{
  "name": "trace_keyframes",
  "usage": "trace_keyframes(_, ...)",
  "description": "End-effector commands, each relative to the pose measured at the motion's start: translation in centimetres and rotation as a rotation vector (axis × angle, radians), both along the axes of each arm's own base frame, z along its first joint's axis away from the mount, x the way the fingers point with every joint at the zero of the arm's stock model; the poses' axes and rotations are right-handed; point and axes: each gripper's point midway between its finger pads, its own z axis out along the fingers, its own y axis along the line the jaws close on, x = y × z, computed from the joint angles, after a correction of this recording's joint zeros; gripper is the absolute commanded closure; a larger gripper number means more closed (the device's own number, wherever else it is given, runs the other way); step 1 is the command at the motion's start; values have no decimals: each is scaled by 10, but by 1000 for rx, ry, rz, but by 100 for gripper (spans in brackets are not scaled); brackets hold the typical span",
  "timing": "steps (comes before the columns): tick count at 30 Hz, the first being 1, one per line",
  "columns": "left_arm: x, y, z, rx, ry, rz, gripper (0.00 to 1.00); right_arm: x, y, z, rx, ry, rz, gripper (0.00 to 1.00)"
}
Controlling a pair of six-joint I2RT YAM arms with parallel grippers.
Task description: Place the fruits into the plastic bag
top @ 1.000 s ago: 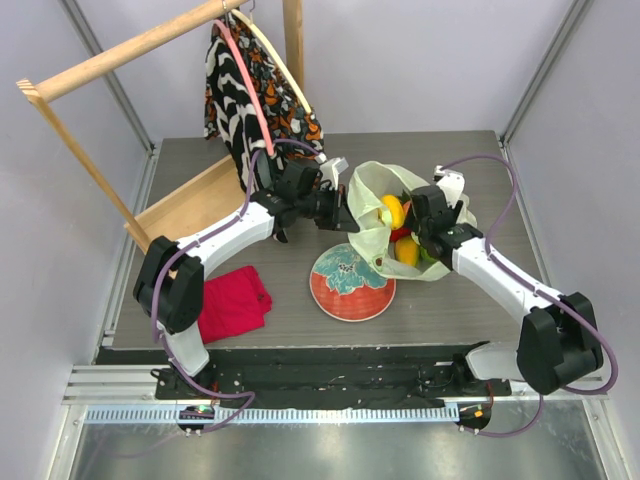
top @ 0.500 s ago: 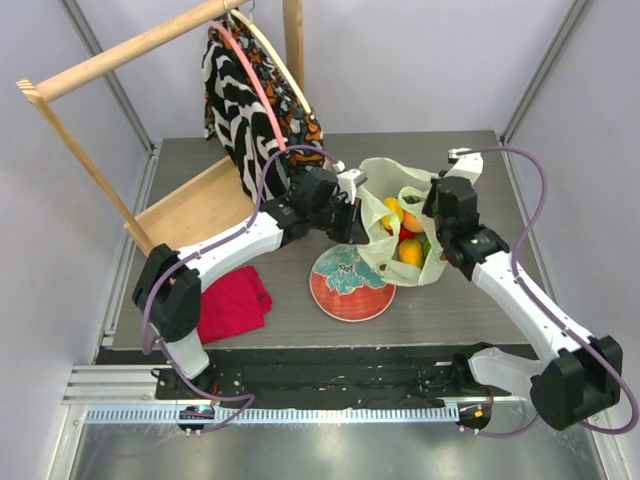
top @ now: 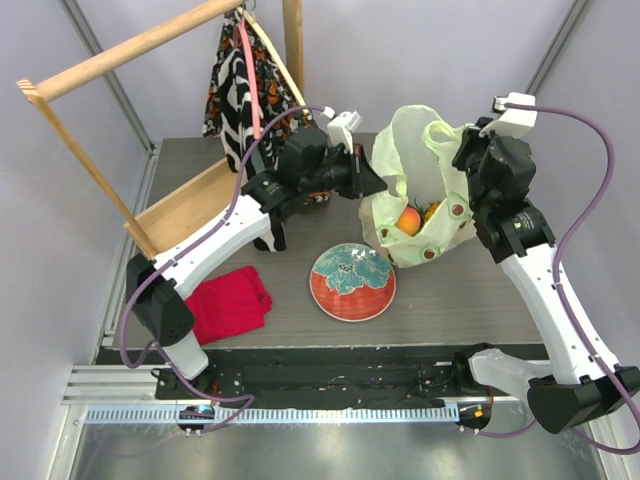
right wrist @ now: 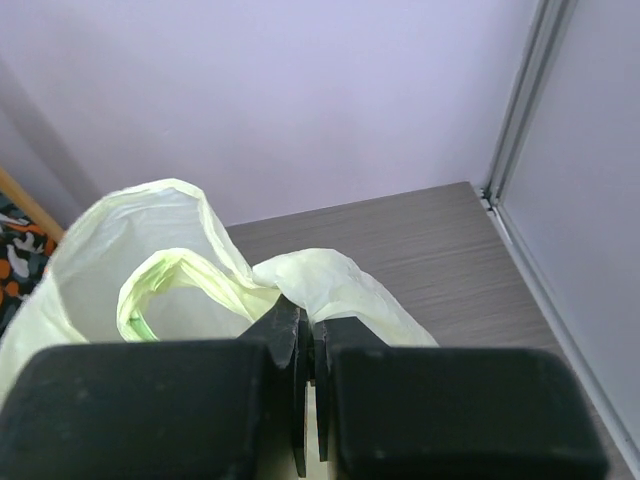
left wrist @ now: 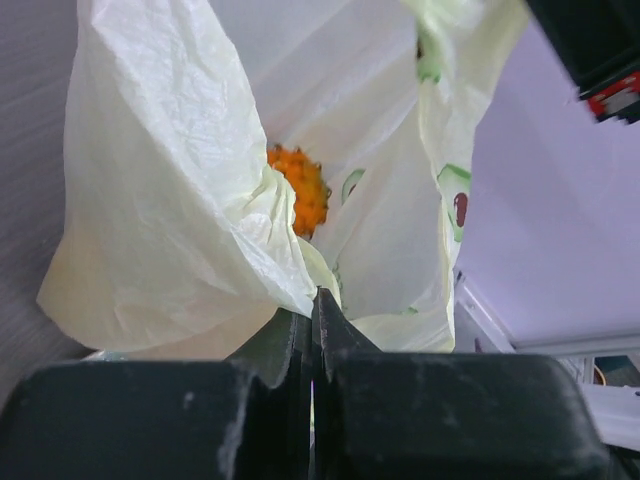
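Step in hand: judged final stage; plate [top: 340, 300] bears 0 fruits, and the bag is held up by 2 edges.
Left gripper [top: 375, 188]: fingers pressed together, pinching the plastic bag [top: 400, 150] at its left rim.
Right gripper [top: 466, 192]: fingers pressed together, pinching the right rim.
Bag location: between both grippers, just beyond the plate.
Fruits [top: 408, 220]: inside the bag; 2 visible from above, the rest hidden.
Next move: likely calls for level, matched lowering so the mouth stays up.
Count: 1 bag, 1 plate, 2 grippers.
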Motion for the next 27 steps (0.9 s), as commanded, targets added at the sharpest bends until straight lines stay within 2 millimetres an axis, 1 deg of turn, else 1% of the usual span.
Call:
trace_keyframes(1, 20, -7, 47, -91, -102, 44, 100, 8, -17, 18, -15, -36, -47, 99)
trace_keyframes(2, 23, -8, 47, -91, -105, 48, 100, 10, -20, 15, -13, -30, -53, 99)
trace_keyframes(3, 29, -11, 51, -97, -116, 57, 100, 13, -23, 12, -13, -21, -62, 99)
trace_keyframes(4, 31, -13, 50, -98, -115, 57, 100, 15, -29, 10, -9, -18, -78, 99)
trace_keyframes(5, 33, -16, 56, -114, -125, 56, 100, 15, -32, 7, -5, -13, -90, 99)
trace_keyframes(7, 35, -26, 55, -139, -113, 30, 100, 13, -40, 8, 2, -18, -113, 99)
trace_keyframes(8, 38, -30, 54, -148, -118, 21, 100, 13, -47, 5, 4, -13, -134, 99)
trace_keyframes(10, 49, -36, 40, -128, -108, 29, 100, 15, -53, 0, 4, -3, -154, 99)
trace_keyframes(11, 55, -37, 34, -120, -102, 36, 100, 17, -58, -8, 6, 13, -166, 99)
trace_keyframes(12, 62, -39, 22, -103, -93, 43, 100, 18, -60, -14, 5, 26, -171, 99)
trace_keyframes(13, 67, -39, 16, -87, -103, 52, 100, 22, -62, -30, -2, 61, -177, 99)
trace_keyframes(15, 76, -39, 1, -57, -92, 68, 100, 26, -70, -49, 4, 98, -200, 99)
trace_keyframes(16, 80, -40, -10, -38, -80, 74, 100, 31, -73, -70, 2, 146, -211, 99)
trace_keyframes(17, 81, -41, -15, -31, -75, 74, 100, 32, -80, -77, 7, 161, -226, 99)
trace_keyframes(19, 83, -43, -26, -13, -63, 69, 100, 33, -83, -96, 24, 201, -233, 99)
trace_keyframes(22, 83, -44, -30, 2, -59, 66, 100, 31, -84, -103, 37, 216, -230, 99)
trace_keyframes(23, 83, -43, -31, 6, -62, 63, 100, 29, -85, -98, 42, 202, -230, 99)
trace_keyframes(24, 82, -43, -29, 5, -67, 61, 96, 28, -84, -97, 45, 199, -226, 98)
trace_keyframes(25, 82, -42, -26, 2, -71, 59, 84, 28, -83, -95, 49, 193, -222, 96)
trace_keyframes(26, 81, -42, -25, 1, -76, 55, 78, 27, -83, -92, 51, 189, -220, 93)
trace_keyframes(27, 80, -42, -22, -3, -84, 53, 70, 25, -82, -91, 52, 189, -214, 86)
